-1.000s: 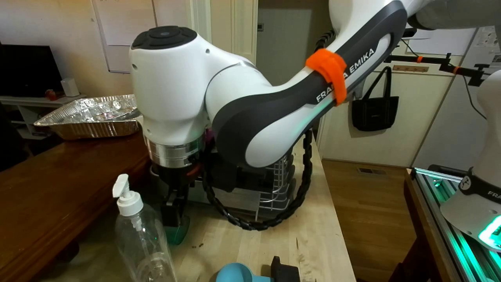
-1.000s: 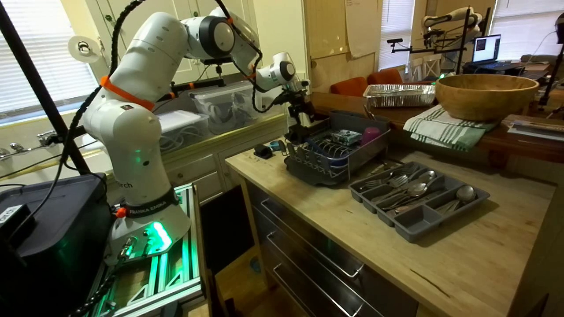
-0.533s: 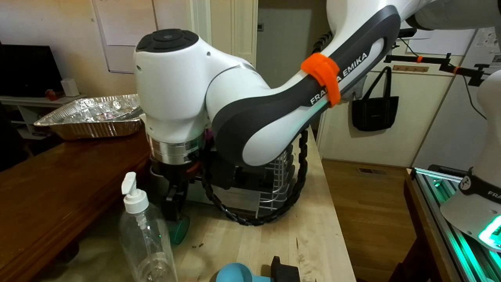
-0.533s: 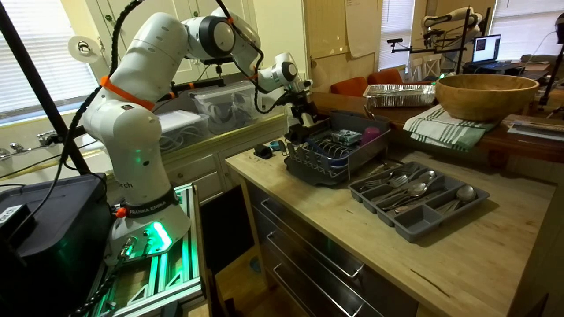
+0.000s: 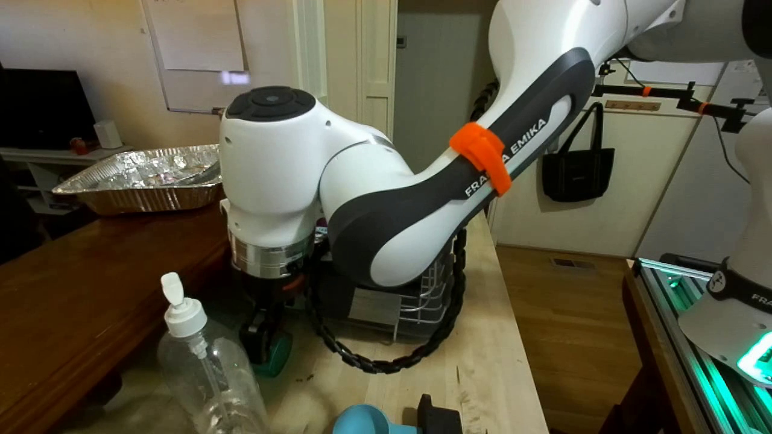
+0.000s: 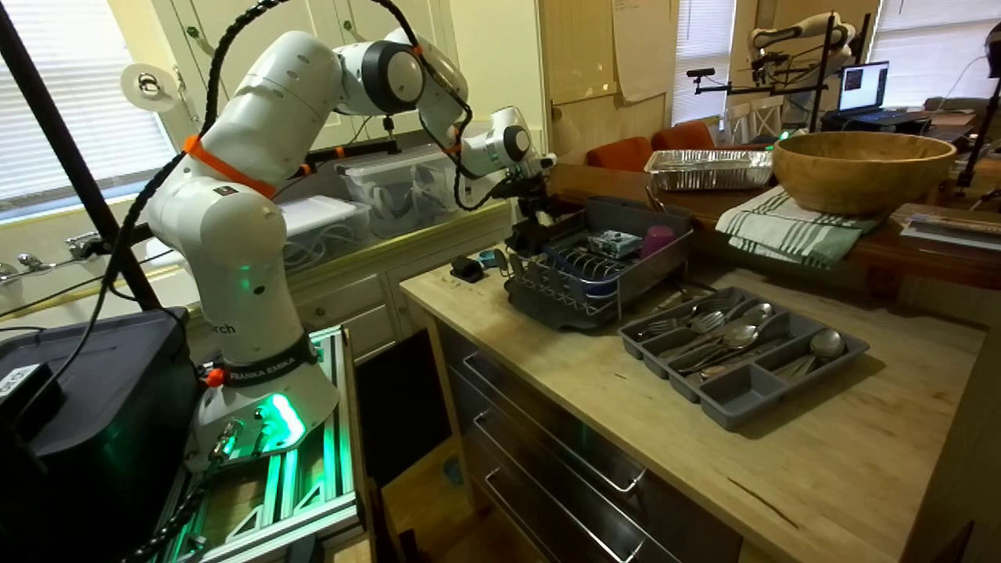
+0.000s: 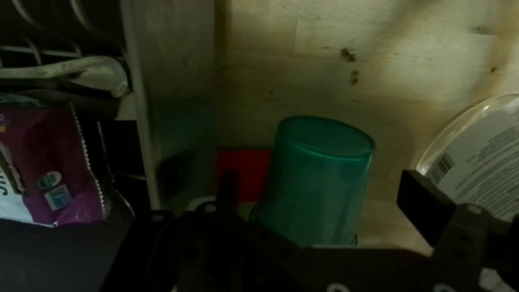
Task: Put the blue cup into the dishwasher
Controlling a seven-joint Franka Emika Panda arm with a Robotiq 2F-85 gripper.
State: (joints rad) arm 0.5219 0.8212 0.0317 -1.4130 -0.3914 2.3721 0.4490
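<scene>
In an exterior view, left to right: pump bottle (image 5: 211,386) by the left edge of the table (image 5: 482,361), now tipped farther; blue cup (image 5: 279,355) beside it, arm (image 5: 392,223) now lower, grasp likely next. Wrist view alone: gripper (image 7: 319,178) spread wide around the cup, apparently holding nothing. In an exterior view: dish rack (image 6: 547,303) toward the far left corner, cup hidden.

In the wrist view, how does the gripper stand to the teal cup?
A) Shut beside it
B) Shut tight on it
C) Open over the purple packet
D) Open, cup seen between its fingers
D: the gripper has its fingers spread, and the teal cup shows between them, with countertop visible beside one finger.
</scene>
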